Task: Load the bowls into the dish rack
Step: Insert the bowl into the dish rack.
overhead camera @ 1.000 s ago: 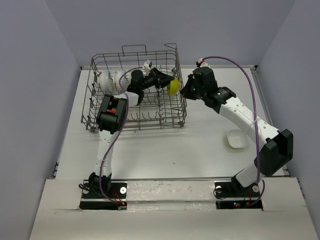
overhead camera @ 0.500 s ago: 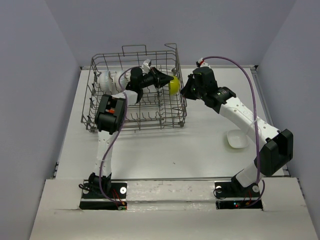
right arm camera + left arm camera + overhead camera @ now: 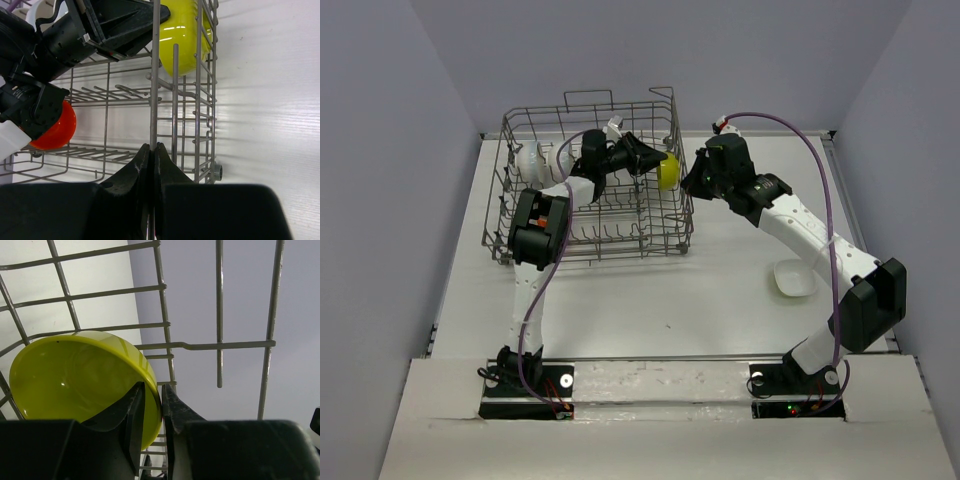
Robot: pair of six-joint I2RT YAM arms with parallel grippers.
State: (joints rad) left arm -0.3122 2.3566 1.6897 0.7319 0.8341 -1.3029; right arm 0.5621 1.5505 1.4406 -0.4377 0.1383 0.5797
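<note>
Inside the dish rack [image 3: 610,252], far-right corner: the left gripper [image 3: 152,390] is slightly open around the yellow bowl's rim.
Right gripper [image 3: 151,150]: pressed together on an upright rack wire [image 3: 155,75], outside the rack's right side.
Right wrist view only: an orange bowl [image 3: 55,129] low in the rack.
Top view only: a white bowl [image 3: 793,278] on the table [image 3: 700,290], well apart from the rack.
Room: white table, plain grey-violet walls [image 3: 380,150].

One dish rack [image 3: 620,245]; one yellow bowl [image 3: 75,375]; one red bowl [image 3: 57,130]; white bowl [image 3: 793,278]; perhaps second white bowl [image 3: 532,160].
</note>
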